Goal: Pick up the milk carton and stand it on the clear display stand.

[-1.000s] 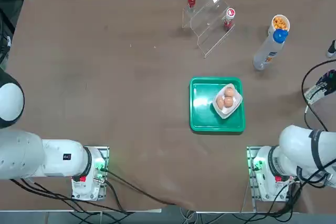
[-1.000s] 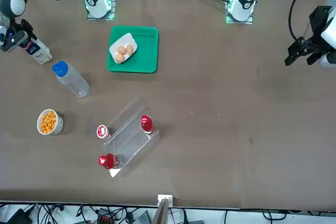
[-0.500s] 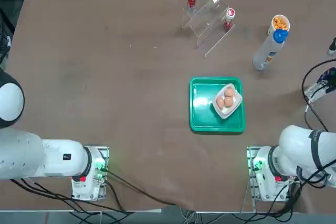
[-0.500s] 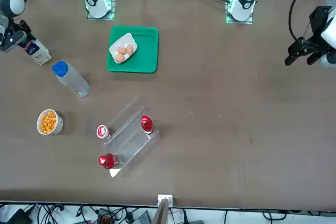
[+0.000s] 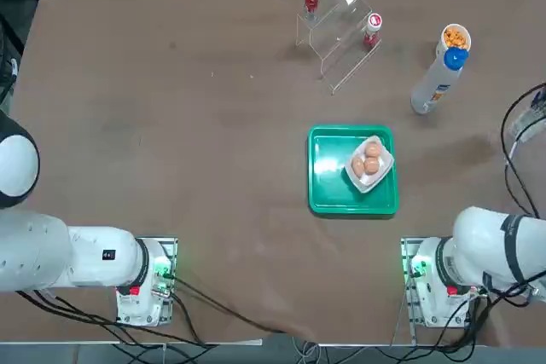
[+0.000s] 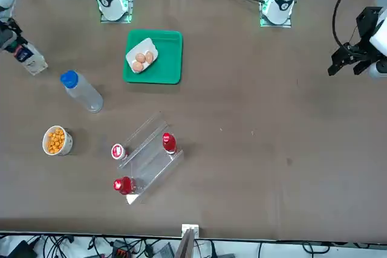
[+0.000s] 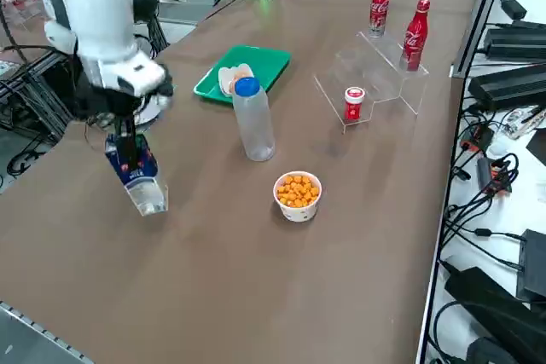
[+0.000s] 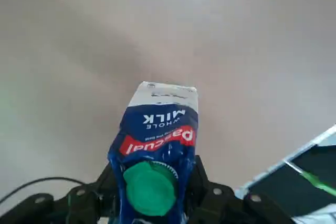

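The milk carton [image 7: 138,175], blue and white with a green cap, hangs tilted under my right gripper [image 7: 126,149], which is shut on its gabled top. In the wrist view the black fingers [image 8: 202,178] press both sides of the carton [image 8: 157,129] just beside the cap. The front view has the carton [image 6: 28,60] at the table's far left edge, with the gripper [image 6: 8,35] above it. The clear display stand [image 5: 341,36] [image 6: 148,155] [image 7: 371,74] is at the far side of the table, well away from the carton.
Red soda bottles [image 7: 415,34] stand on the display stand and a small red can [image 7: 354,102] on it too. A tall blue-capped bottle [image 7: 252,118], a cup of orange snacks [image 7: 297,193] and a green tray [image 5: 328,185] holding a dish of eggs [image 5: 368,162] lie between carton and stand.
My right gripper closed on the milk carton and carried it towards the table's right edge, slipping out of the top view. Nothing else moved.
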